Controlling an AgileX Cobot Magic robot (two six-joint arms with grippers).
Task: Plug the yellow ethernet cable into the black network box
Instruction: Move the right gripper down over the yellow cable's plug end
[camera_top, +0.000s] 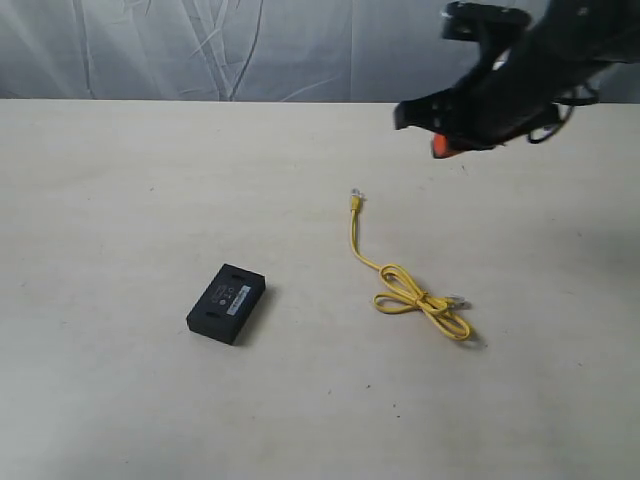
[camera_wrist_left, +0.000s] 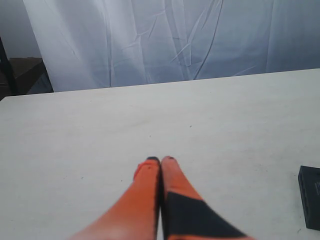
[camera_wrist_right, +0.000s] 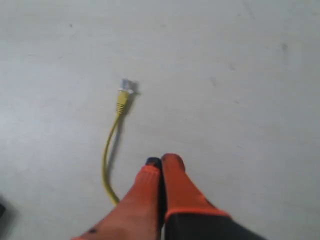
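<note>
On the counter (camera_top: 120, 180), well apart from the black network box (camera_top: 226, 302), lies the yellow ethernet cable (camera_top: 381, 268), so the right tool (camera_wrist_right: 161, 161), pinched shut on nothing like the left tool (camera_wrist_left: 160, 159), should open wide and grab just behind the clear plug (camera_wrist_right: 126, 85).

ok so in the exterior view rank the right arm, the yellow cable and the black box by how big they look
1. right arm, largest, though partly cut off and maybe nearer the camera
2. yellow ethernet cable, by its overall spread
3. black network box, smallest
</note>
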